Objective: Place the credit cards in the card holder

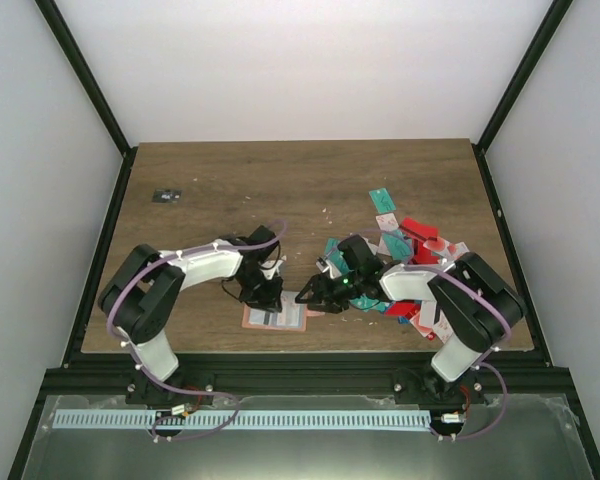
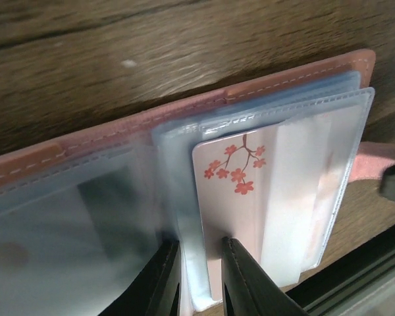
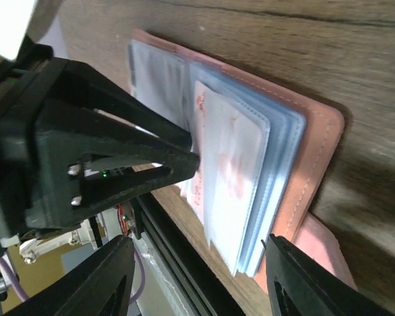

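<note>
Holder (image 1: pixel 275 318) lies open at the near edge of the table (image 1: pixel 230 180), between the arms. Left gripper (image 2: pixel 199 249) pinches a clear sleeve (image 2: pixel 197 289) beside the pocketed blossom card (image 2: pixel 234 197). Right gripper (image 3: pixel 197 242) has its fingers spread over the holder's right side. Loose cards (image 1: pixel 412 252) are piled to the right.

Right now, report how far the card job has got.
Done: the card holder lies open, and one white blossom card shows inside a clear sleeve. In hand: the left gripper pinches that sleeve at its edge, while the right gripper stands open over the holder, holding nothing. Left: the heap of loose cards on the right side of the table.
</note>
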